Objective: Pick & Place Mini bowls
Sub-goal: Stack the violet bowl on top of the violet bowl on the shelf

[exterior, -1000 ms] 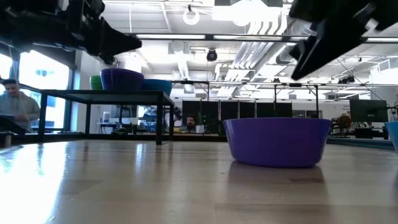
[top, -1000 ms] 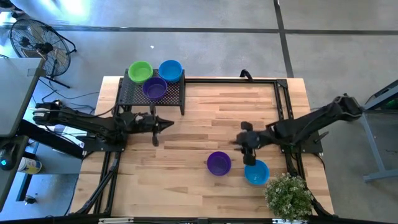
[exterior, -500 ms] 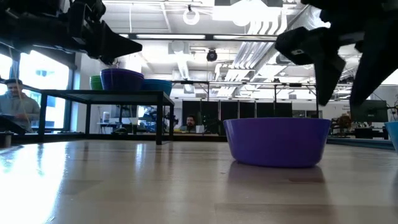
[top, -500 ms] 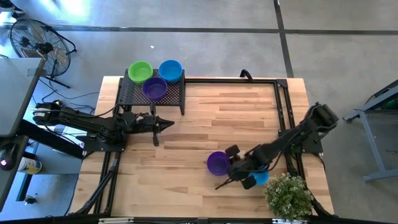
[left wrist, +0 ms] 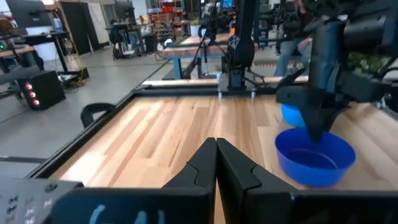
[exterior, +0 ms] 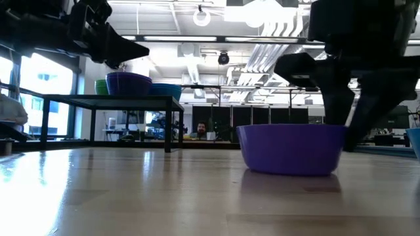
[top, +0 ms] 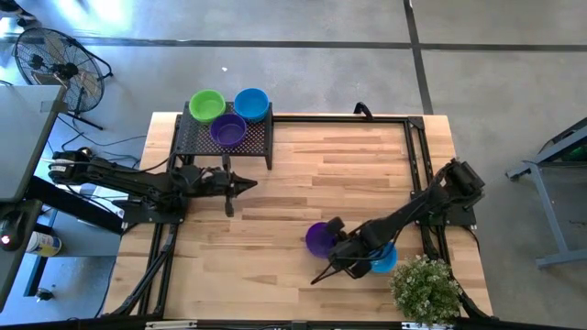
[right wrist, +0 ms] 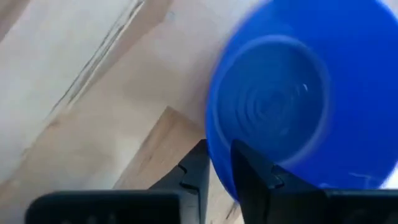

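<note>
A purple mini bowl (top: 319, 240) stands on its base on the wooden table (top: 303, 165), near the front right. My right gripper (top: 333, 244) points steeply down at the bowl's right side and is closing on it. A blue mini bowl (top: 382, 259) sits just to the right, partly under my right arm. On the black mesh rack (top: 197, 139) at the back left stand a green (top: 207, 104), a blue (top: 251, 103) and a purple bowl (top: 227, 130). My left gripper (top: 249, 184) hovers level in front of the rack, shut and holding nothing. My right gripper straddles the purple bowl's rim (right wrist: 215, 160) on the side facing the table's right edge. One finger (right wrist: 252, 171) is inside the bowl and the other finger (right wrist: 194, 167) is outside its wall. The fingers come from above, slanting down. The bowl stands upright, its base (exterior: 292, 172) on the table.
A potted plant (top: 425, 287) stands at the near right corner, close to my right arm. Black frame rails (top: 417, 151) run along the table's right and back edges. The middle of the table is bare wood. A fan (top: 57, 62) stands on the floor beyond the left side.
My right gripper has swung toward the table's near left, come down and rolled, and now stands over the purple bowl's right rim. Its fingers have drawn closer together around that rim. The bowl has stayed in place on the table.
</note>
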Robot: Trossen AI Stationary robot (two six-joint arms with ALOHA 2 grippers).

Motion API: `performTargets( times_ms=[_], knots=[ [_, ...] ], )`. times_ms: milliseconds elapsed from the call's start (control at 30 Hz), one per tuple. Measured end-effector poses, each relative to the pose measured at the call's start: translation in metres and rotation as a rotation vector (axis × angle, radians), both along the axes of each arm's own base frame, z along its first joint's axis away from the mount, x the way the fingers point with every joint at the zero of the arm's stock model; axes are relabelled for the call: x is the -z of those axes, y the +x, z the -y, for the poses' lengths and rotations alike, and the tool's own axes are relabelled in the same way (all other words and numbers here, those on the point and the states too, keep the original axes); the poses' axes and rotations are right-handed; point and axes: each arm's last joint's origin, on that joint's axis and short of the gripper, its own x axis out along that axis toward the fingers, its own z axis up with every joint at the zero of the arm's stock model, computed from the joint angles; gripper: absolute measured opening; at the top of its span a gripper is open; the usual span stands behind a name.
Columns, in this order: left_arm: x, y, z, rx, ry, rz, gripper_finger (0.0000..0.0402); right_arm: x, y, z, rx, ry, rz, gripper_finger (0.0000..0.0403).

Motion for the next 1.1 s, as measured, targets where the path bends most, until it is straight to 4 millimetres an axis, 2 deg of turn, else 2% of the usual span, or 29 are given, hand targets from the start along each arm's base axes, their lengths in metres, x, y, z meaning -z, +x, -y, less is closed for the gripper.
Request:
performTargets(
  times_ms=[167,267,433,633,800,933,1100],
  knots=[
    [0.004,0.0,0.0,-0.001,-0.016,-0.042,0.0001,-0.002,0.008,0.01,0.023,0.038,0.018,0.0009],
    [0.005,0.0,0.0,0.001,-0.045,-0.04,0.0001,-0.012,0.015,0.023,0.05,0.111,0.01,0.0007],
    [0.004,0.0,0.003,0.107,-0.054,-0.042,0.0001,-0.043,0.035,0.051,0.089,0.289,0.018,0.0003],
    [0.005,0.001,0.005,0.172,-0.075,-0.073,0.0001,-0.089,0.066,0.099,0.143,0.483,0.083,0.0003],
    [-0.006,0.007,0.006,0.171,-0.113,-0.175,0.0002,-0.112,0.089,0.132,0.178,0.587,0.138,0.0002],
    [-0.021,0.011,0.007,0.204,-0.119,-0.215,0.0029,-0.112,0.104,0.142,0.173,0.665,0.103,0.0003],
    [-0.03,0.019,0.01,0.283,-0.139,-0.311,0.0099,-0.108,0.119,0.142,0.114,0.718,0.074,0.0002]
  ],
)
